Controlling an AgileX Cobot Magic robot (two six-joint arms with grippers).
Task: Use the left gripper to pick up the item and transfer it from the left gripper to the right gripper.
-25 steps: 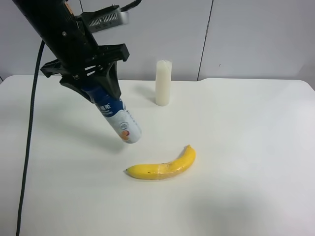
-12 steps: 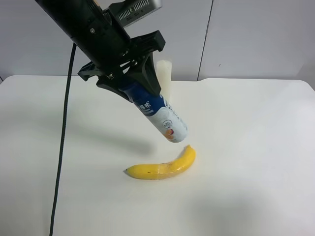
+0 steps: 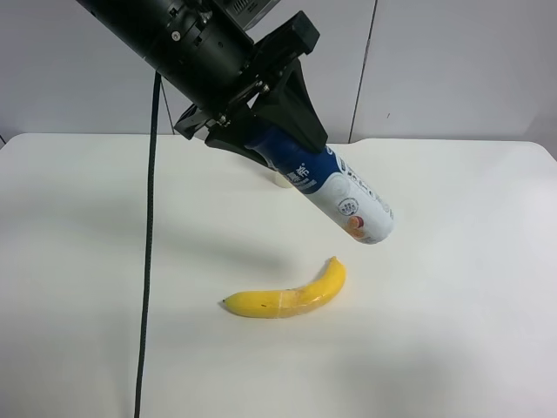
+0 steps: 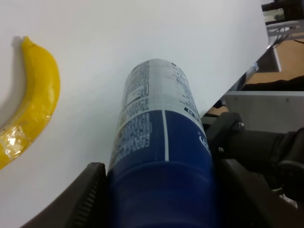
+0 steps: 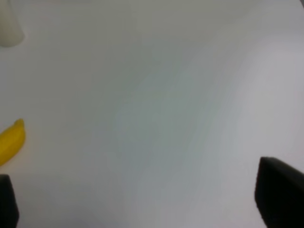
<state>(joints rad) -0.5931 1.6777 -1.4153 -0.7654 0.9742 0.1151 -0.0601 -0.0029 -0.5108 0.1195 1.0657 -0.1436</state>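
Observation:
The item, a bottle (image 3: 338,189) with a dark blue upper half and a white lower half, is held tilted in the air by the all-black left gripper (image 3: 277,144), white end pointing down. The gripper is shut on the blue half. In the left wrist view the bottle (image 4: 159,156) fills the space between the black fingers (image 4: 90,194). The bottle hangs above the table, up and to the right of the banana. The right gripper (image 5: 142,209) shows only in the right wrist view: two black fingertips (image 5: 280,199) wide apart, nothing between them, over bare table.
A yellow banana (image 3: 291,296) lies on the white table (image 3: 452,261); it also shows in the wrist views (image 5: 9,142) (image 4: 28,114). A plain white cylinder (image 5: 9,23) stands at the back, mostly hidden behind the bottle in the exterior view. A black cable (image 3: 148,261) hangs from the arm.
The left gripper has carried the bottle up and toward the exterior view's right, from the table's left side to above the banana's tip. Banana and cylinder have not moved.

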